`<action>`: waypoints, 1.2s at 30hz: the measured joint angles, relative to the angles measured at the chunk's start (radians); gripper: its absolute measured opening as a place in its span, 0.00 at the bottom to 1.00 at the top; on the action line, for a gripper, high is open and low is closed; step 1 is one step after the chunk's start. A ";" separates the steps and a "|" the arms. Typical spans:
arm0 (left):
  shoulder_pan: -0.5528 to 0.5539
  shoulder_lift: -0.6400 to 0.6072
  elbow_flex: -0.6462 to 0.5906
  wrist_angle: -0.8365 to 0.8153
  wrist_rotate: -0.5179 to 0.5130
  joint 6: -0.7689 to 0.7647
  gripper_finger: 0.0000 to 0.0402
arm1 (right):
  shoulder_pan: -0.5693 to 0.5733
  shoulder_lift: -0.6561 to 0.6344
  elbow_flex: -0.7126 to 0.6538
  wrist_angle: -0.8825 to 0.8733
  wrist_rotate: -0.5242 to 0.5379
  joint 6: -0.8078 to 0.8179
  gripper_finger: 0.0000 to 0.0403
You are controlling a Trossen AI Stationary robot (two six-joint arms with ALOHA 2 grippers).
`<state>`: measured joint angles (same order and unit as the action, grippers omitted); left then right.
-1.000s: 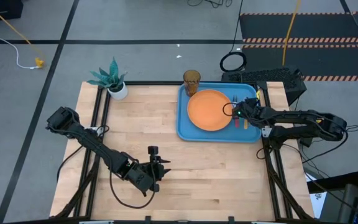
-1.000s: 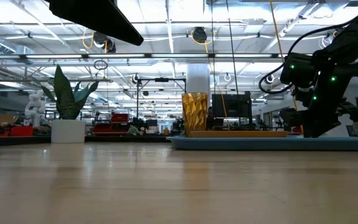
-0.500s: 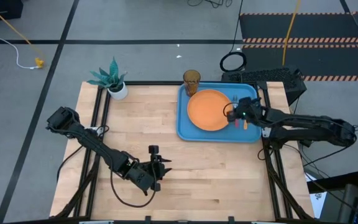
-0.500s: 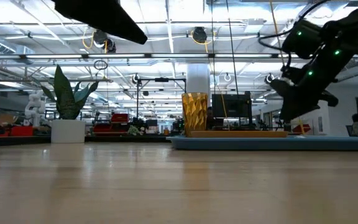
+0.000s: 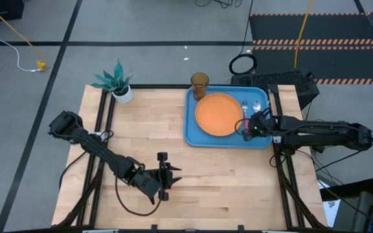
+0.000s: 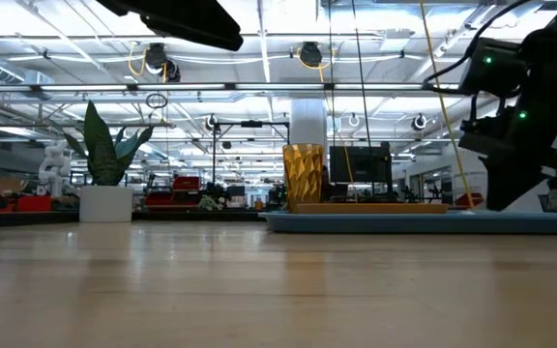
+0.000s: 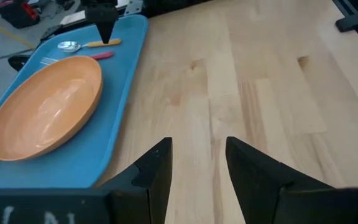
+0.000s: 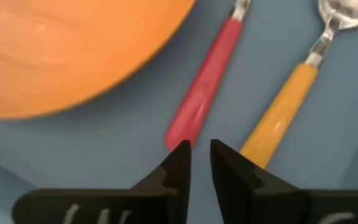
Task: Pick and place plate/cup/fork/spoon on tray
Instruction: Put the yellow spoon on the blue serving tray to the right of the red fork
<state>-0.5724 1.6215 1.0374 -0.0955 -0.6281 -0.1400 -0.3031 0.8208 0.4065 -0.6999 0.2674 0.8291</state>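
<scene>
Jaws: right gripper (image 8: 200, 158) slightly parted, empty; left gripper (image 7: 197, 165) parted, empty.
Blue tray (image 5: 193, 133), frame centre-right, holds one plate (image 5: 217, 114), cup (image 5: 199, 84), fork (image 8: 207, 78), spoon (image 8: 291, 99).

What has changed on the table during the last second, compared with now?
The right gripper has drawn back from over the fork and spoon toward the tray's near edge, holding nothing. The left gripper shifted slightly. The plate, cup and cutlery stayed put.
</scene>
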 joint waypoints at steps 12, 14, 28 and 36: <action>0.003 0.000 0.000 0.001 0.000 0.005 0.38 | 0.000 0.003 -0.003 -0.127 -0.010 0.019 0.01; 0.003 0.000 0.000 0.002 0.000 0.006 0.38 | 0.000 0.003 -0.014 -0.126 -0.009 0.019 0.00; 0.003 0.000 0.000 0.018 0.001 0.008 0.38 | -0.003 0.004 -0.057 -0.102 0.069 0.047 0.00; 0.003 0.000 0.000 0.018 0.002 0.014 0.38 | -0.003 0.004 -0.058 -0.105 0.072 0.036 0.00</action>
<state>-0.5690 1.6215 1.0374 -0.0776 -0.6262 -0.1258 -0.3061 0.8246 0.3485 -0.8047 0.3397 0.8656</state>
